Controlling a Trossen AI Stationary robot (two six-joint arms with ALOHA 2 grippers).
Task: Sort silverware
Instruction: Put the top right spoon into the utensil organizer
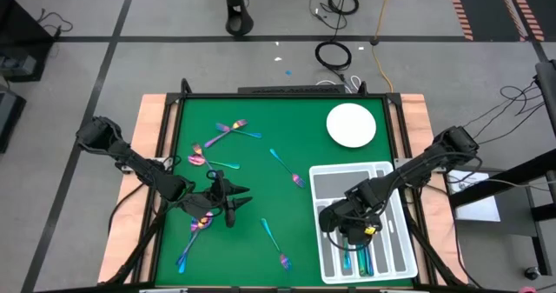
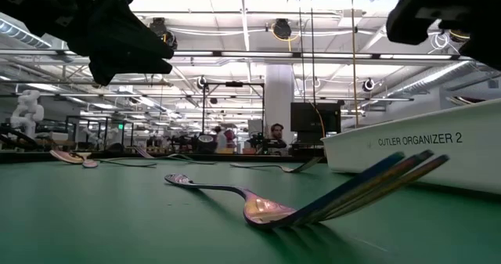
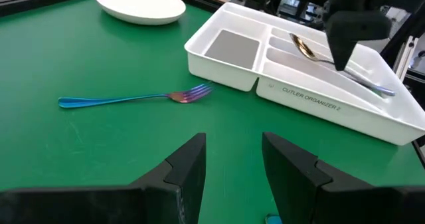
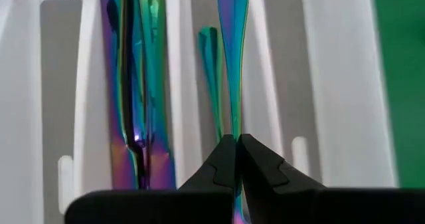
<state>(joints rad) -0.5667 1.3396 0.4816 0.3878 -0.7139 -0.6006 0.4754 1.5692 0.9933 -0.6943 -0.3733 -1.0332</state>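
A rainbow-sheened fork [image 2: 344, 193] is seen lying nearest the low camera on the green counter [image 1: 252, 180]. The left gripper [image 1: 228, 199] is held just above the counter's near left part, its fingers [image 3: 189, 164] spread apart with nothing between them; a fork with a blue handle [image 3: 133, 98] lies ahead of it. The right gripper [image 4: 236, 159] is poised over the white cutlery organizer [image 1: 391, 176], its fingers pinched together on the handle of a spoon [image 3: 332, 59]. Other iridescent pieces [image 4: 136, 84] are laid lengthwise in the tray's slots. More silverware [image 1: 228, 136] is scattered farther back, and a round white plate [image 1: 351, 124] sits at the far right.
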